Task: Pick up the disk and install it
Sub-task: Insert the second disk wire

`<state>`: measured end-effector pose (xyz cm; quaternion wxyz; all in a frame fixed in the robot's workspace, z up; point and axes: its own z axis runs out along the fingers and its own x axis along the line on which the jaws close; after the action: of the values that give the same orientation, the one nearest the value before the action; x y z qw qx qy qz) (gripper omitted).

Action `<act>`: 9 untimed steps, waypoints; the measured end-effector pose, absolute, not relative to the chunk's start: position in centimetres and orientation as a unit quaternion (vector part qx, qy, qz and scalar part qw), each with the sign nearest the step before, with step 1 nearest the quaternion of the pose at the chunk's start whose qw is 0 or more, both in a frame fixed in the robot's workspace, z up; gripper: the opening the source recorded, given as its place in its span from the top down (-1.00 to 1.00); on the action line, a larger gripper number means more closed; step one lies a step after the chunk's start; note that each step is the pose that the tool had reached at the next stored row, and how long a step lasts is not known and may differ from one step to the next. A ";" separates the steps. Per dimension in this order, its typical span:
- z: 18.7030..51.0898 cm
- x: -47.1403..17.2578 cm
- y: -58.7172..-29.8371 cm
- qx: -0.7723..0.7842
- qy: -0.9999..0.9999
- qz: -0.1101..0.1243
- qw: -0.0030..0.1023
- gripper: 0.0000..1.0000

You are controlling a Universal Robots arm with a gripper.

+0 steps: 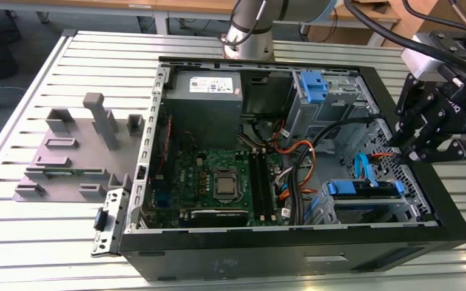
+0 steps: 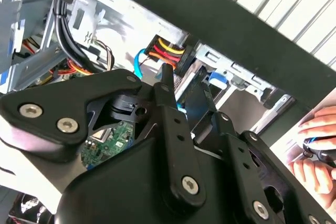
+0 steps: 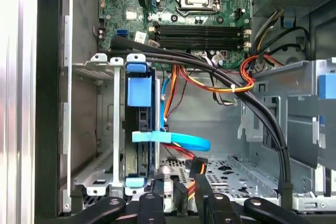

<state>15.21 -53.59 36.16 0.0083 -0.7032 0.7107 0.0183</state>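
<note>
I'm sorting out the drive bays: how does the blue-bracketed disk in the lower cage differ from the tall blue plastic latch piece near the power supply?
The blue-bracketed disk sits slotted in its metal cage at the case's front corner, nearest the black gripper; the tall blue plastic latch piece stands on the upper bay beside the grey power-supply box. A light-blue flat cable crosses the disk; none touches the latch. The disk shows dark metal within its bracket; the latch looks all plastic. Both share blue plastic.

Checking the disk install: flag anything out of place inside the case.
Nothing stands out. The disk sits squarely in its drive cage, and the gripper hangs at the case's edge on the exterior view's right.
</note>
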 end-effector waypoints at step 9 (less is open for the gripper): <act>35.6 16.3 -53.6 -0.703 0.711 0.019 0.003 0.26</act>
<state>16.29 -53.59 35.56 0.0034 -0.7031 0.7109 0.0185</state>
